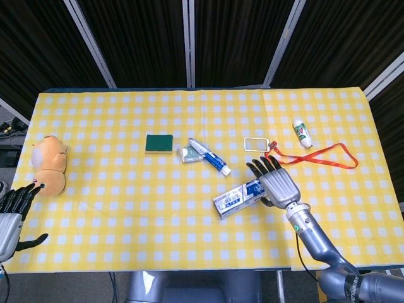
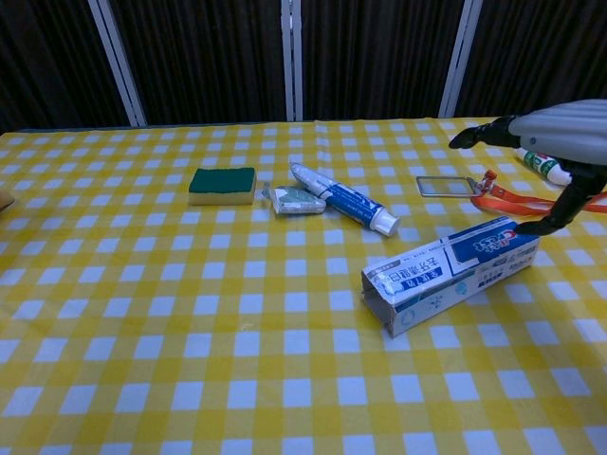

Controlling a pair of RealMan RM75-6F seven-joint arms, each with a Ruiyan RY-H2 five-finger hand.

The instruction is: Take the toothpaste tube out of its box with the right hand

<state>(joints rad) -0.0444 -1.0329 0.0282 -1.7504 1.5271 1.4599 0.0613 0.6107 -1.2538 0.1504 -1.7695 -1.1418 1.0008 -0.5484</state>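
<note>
The white and blue toothpaste box [image 1: 238, 197] [image 2: 446, 275] lies flat on the checked cloth, right of centre, its open end towards the front left. My right hand [image 1: 276, 183] [image 2: 560, 133] hovers over the box's right end, fingers spread and holding nothing; its thumb points down close to the box. A blue and white toothpaste tube [image 1: 211, 158] [image 2: 343, 199] lies on the cloth behind the box, clear of it. At the table's front left edge my left hand [image 1: 12, 211] stays empty with its fingers apart.
A green sponge [image 1: 159, 143] [image 2: 222, 184] and a small packet [image 1: 187, 153] [image 2: 294, 198] lie left of the tube. A badge [image 1: 255, 144] with an orange lanyard [image 1: 328, 154] and a small white bottle [image 1: 302, 132] sit behind my right hand. A plush toy [image 1: 49, 165] lies far left.
</note>
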